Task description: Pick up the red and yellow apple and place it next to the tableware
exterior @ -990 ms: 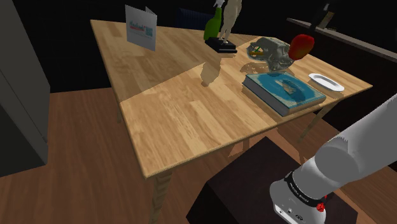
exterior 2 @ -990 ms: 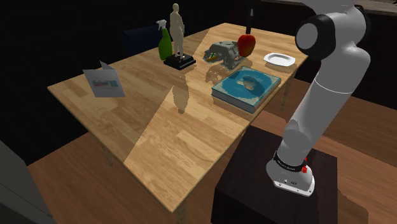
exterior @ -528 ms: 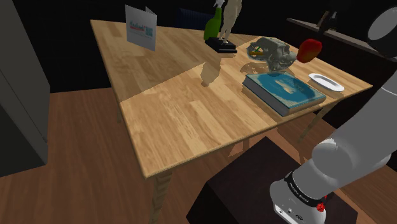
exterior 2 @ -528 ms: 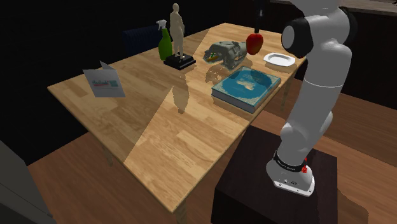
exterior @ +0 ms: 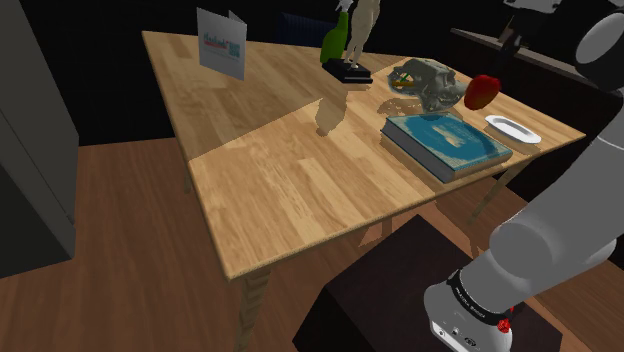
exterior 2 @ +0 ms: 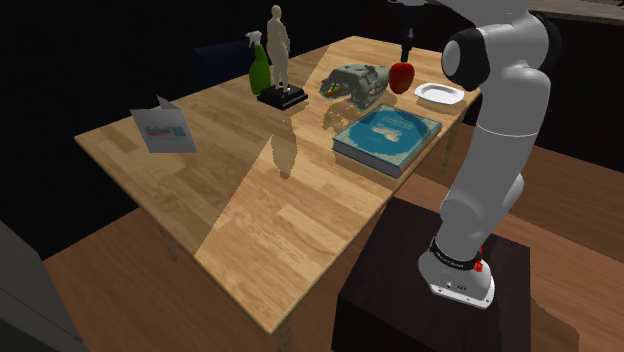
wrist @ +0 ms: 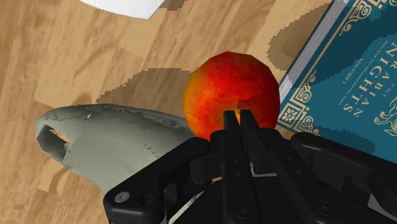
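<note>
The red and yellow apple [wrist: 232, 95] is nearly round, with no clear long axis. Its yellow-streaked upper end faces the gripper [wrist: 238, 118] and its red bulk hangs toward the bench [exterior: 280, 150]. The gripper's two black fingers are drawn almost together, pinching the top of the apple, which hangs clear of the wood. In the shoulder view the apple sits between the grey, lumpy object [exterior: 434, 85] and the white plate [exterior: 512, 129], above the far end of the blue book [exterior: 445, 143].
</note>
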Robot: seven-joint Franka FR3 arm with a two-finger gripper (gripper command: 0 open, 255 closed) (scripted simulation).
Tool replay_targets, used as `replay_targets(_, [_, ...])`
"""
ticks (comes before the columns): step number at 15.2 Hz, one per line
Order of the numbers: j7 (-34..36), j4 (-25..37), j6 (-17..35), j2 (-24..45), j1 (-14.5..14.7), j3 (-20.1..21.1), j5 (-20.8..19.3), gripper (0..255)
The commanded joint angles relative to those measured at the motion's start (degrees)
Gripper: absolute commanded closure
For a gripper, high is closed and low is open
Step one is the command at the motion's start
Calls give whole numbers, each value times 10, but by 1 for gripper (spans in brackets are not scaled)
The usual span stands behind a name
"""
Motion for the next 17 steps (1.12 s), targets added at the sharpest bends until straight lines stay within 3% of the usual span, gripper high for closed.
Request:
replay_targets(1, [3,-26,19,-9,4,1,-5,255])
replay_targets(8, [11,-108,81,-32,12,5,-16,255])
replay_targets(16, [11,-110,83,-32,13,5,-17,255])
replay_targets(17, [11,-111,83,-32,13,5,-17,0])
